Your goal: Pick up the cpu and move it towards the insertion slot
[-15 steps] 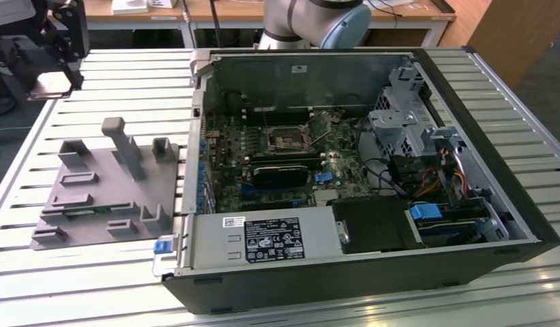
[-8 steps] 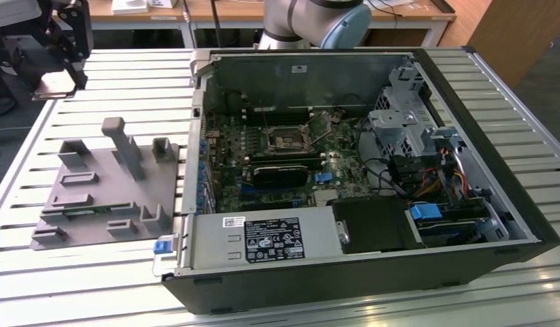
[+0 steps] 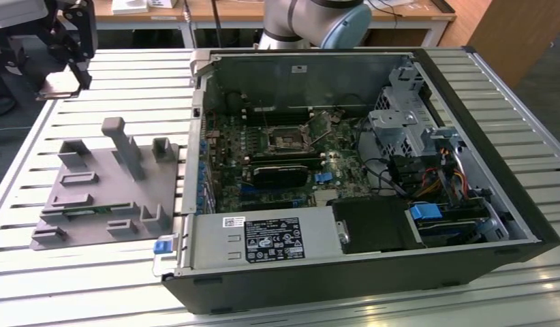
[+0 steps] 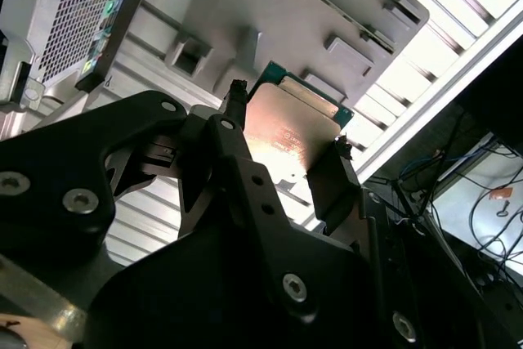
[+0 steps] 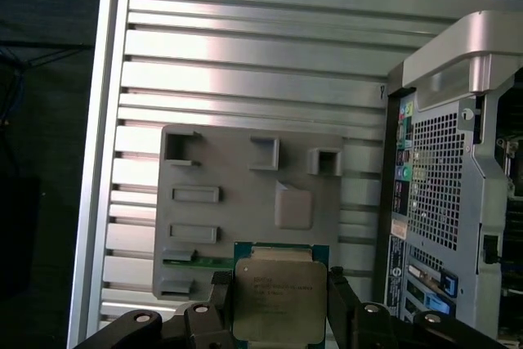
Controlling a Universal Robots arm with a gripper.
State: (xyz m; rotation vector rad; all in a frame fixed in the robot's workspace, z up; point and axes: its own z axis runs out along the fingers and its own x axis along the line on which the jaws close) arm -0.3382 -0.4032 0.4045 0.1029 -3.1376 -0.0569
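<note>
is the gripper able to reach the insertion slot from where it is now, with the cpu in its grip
Probably yes. The gripper, shut on the cpu, is above the grey fixture, outside the computer case. The case lies open on top and nothing covers the insertion slot.

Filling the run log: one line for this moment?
tool: shut on flat square silver cpu | cpu: clear of grey plastic fixture | dark square insertion slot: not reached
</note>
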